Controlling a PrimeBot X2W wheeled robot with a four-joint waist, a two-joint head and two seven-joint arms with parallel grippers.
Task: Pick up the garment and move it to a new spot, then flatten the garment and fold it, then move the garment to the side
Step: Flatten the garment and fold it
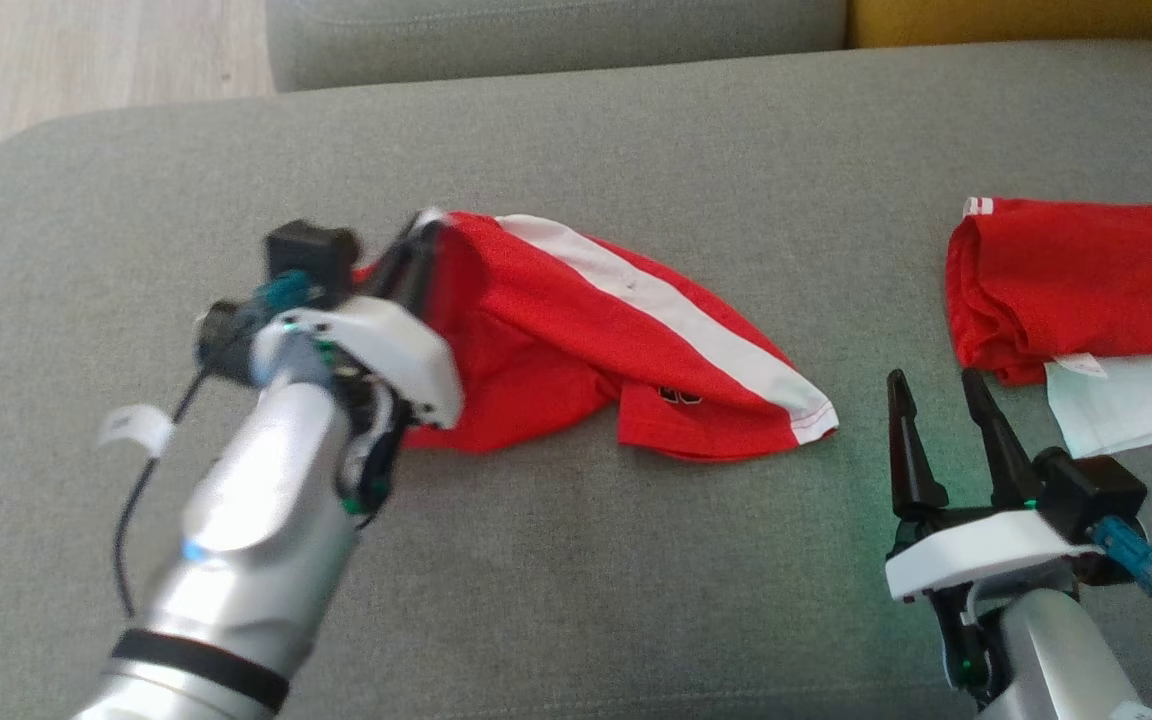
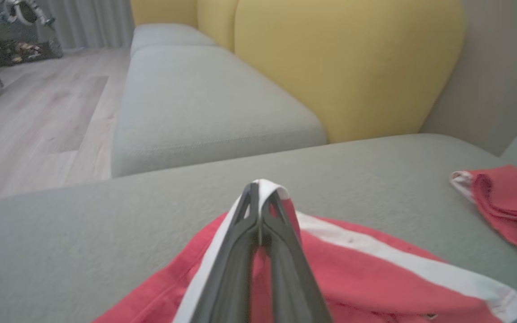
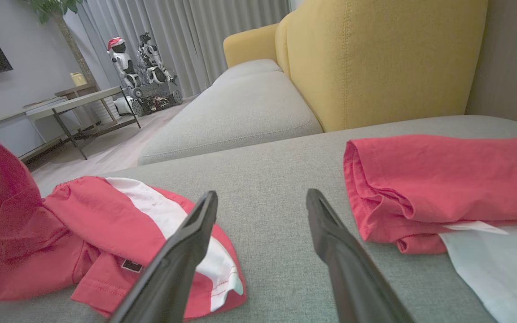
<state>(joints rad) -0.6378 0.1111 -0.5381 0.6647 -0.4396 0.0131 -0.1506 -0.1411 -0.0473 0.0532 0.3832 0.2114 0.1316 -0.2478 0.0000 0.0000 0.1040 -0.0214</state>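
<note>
The garment (image 1: 576,340) is a pair of red shorts with a white side stripe, lying crumpled on the grey sofa cushion (image 1: 576,560). My left gripper (image 1: 423,232) is shut on the garment's upper left edge and holds that edge raised. In the left wrist view the closed fingers (image 2: 258,233) pinch the white hem, with the garment (image 2: 375,278) spreading below. My right gripper (image 1: 936,385) stands open over bare cushion to the right of the garment. In the right wrist view its fingers (image 3: 186,251) frame bare cushion, with the garment's (image 3: 83,224) lower hem at the left.
A folded red garment (image 1: 1076,280) lies at the cushion's right edge on top of a pale cloth (image 1: 1136,400). Behind are a second grey seat (image 3: 240,107) and a yellow backrest (image 3: 384,58). Wooden floor (image 2: 29,121) lies beyond the cushion's left end.
</note>
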